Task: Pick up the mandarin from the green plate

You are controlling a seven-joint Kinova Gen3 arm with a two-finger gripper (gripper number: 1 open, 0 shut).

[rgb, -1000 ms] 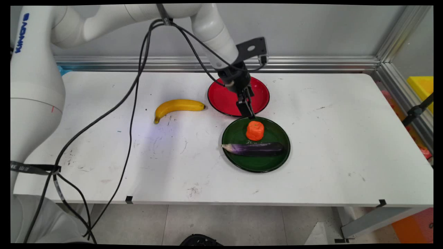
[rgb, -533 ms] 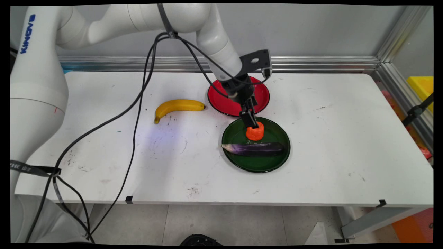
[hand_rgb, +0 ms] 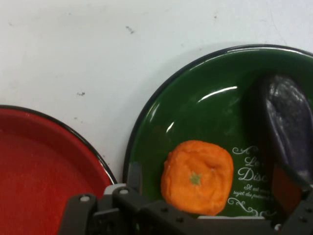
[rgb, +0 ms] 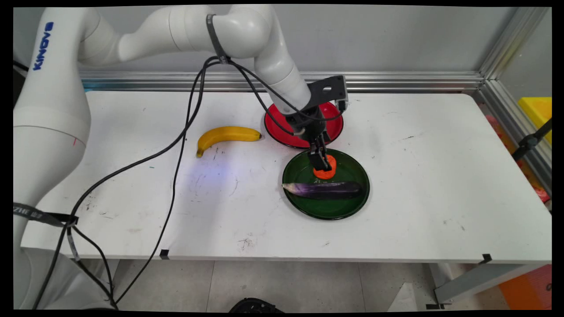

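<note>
A squat orange fruit [rgb: 329, 173] [hand_rgb: 198, 176] sits on the far half of a green plate [rgb: 352, 169] [hand_rgb: 195, 103]. A purple eggplant [rgb: 326, 189] [hand_rgb: 288, 122] lies across the same plate, nearer the camera. My gripper [rgb: 323, 166] [hand_rgb: 210, 196] has come down over the orange fruit and stands open. In the hand view its left finger [hand_rgb: 133, 175] is just beside the fruit and the other is on the eggplant side. In the main view the fingers hide the fruit's top.
A red plate [rgb: 282, 125] [hand_rgb: 39, 166] lies directly behind the green one, nearly touching it, under my wrist. A yellow banana [rgb: 224, 134] rests on the white table [rgb: 440, 176] to the left. Black cables hang from the arm over the table's left half.
My gripper has dropped from above the red plate's front edge, forward and down, onto the orange fruit. The fruit, eggplant and banana have not moved.
</note>
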